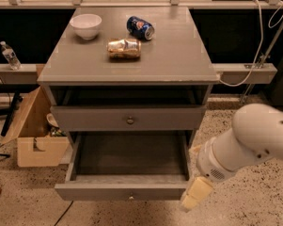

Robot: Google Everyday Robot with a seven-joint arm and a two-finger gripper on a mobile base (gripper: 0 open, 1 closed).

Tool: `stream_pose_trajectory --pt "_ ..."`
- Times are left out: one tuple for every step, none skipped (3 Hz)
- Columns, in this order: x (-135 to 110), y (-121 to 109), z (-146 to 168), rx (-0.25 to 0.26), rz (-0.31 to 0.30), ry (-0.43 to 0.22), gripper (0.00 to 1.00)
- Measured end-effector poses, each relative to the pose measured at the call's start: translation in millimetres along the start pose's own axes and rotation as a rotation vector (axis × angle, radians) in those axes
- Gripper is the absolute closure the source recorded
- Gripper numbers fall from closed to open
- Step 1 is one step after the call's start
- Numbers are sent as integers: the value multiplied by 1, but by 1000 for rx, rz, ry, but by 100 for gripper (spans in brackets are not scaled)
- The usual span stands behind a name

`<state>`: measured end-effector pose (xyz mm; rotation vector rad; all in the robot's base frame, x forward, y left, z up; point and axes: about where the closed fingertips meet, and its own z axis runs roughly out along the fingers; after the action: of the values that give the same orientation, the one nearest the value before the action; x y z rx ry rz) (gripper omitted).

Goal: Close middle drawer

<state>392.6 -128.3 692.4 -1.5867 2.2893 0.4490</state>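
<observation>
I have my 1 arm point(258, 131) slanting from the right edge down toward the left, thick and white, narrowing at the wrist point(212, 166). The cream gripper point(194, 195) hangs at its end, angled downward, low in view.

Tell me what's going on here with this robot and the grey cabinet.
A white robot arm is working at a grey wooden cabinet. Its gripper hangs low beside the right front corner of the wide grey wooden middle drawer, which is pulled far out, looks empty and is not yet closed. On the cabinet top sit a white bowl, a blue can lying on its side and a crumpled gold can.
</observation>
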Motion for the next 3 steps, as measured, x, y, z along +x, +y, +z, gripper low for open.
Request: stream_pose_trajectory --pt "14 2 48 -32 23 -27 0" --pt "27 5 90 -74 54 -47 19" --pt "45 9 129 -118 111 -71 43"
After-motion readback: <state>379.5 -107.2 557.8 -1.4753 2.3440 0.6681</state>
